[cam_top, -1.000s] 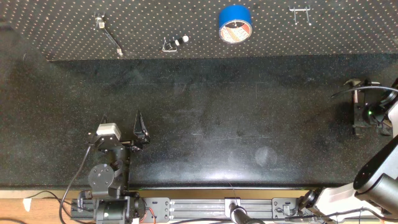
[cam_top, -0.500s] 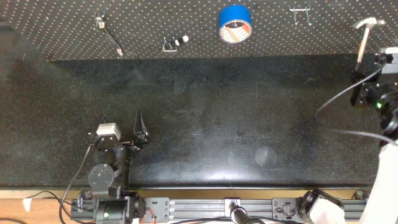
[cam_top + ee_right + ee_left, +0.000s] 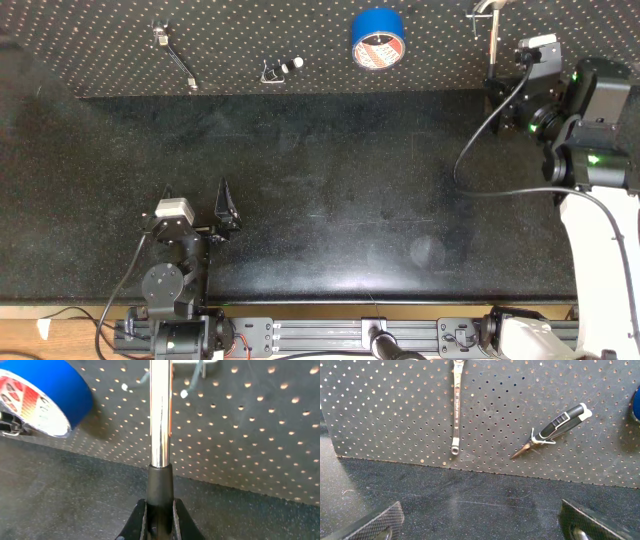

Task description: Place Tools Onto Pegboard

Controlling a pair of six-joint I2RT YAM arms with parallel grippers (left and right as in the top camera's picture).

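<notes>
My right gripper (image 3: 498, 84) is shut on the black grip of a hammer (image 3: 492, 40). The hammer stands with its chrome shaft (image 3: 160, 420) pointing up the pegboard (image 3: 100, 40). Its head (image 3: 485, 6) is at the metal hook (image 3: 200, 366) at the board's top right, and I cannot tell whether it rests on the hook. My left gripper (image 3: 195, 196) sits open well above the table at the left, holding nothing. Its fingers (image 3: 375, 522) face the board from a distance.
Hanging on the pegboard are a wrench (image 3: 178, 58), a small black-and-white handled tool (image 3: 280, 68) and a blue tape roll (image 3: 378, 38). The tape (image 3: 42, 395) hangs close beside the hammer. The black table (image 3: 350, 180) stretches between the arms.
The right arm swung from the table's right edge up and leftward, carrying the hammer to the hook at the pegboard's top right. The left arm stayed still.
</notes>
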